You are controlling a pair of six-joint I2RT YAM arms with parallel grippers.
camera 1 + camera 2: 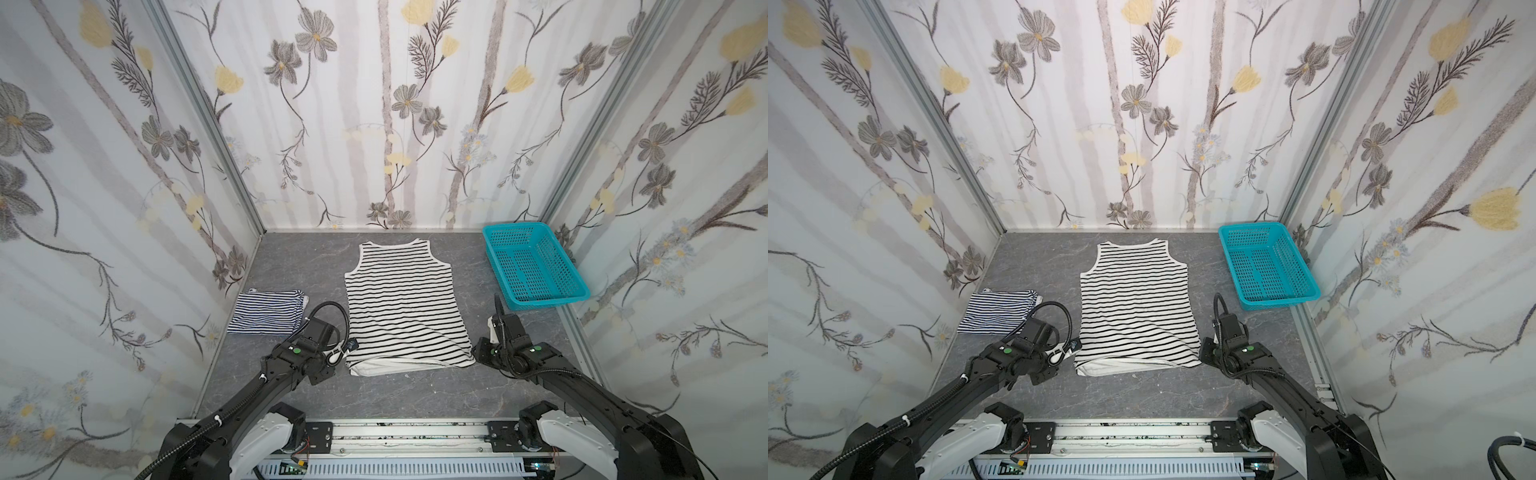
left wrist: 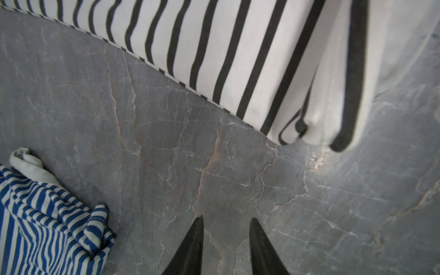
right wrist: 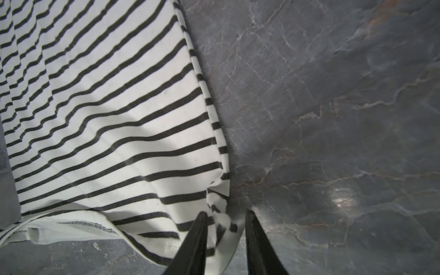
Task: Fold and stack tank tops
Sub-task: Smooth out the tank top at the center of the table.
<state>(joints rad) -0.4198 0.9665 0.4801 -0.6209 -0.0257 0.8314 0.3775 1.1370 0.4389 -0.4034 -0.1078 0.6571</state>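
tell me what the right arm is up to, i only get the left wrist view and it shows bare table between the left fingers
Observer: The right gripper is at the near right hem corner of the black-striped tank top. Its fingers stand apart, with that corner lying loosely between them.
Operator: is that top folded or spread out
Observer: Spread flat and unfolded in both top views, with the neckline toward the far wall.
Operator: anything in the basket
Observer: Nothing shows inside the turquoise basket, which sits at the far right.

no readable text, labels or signs
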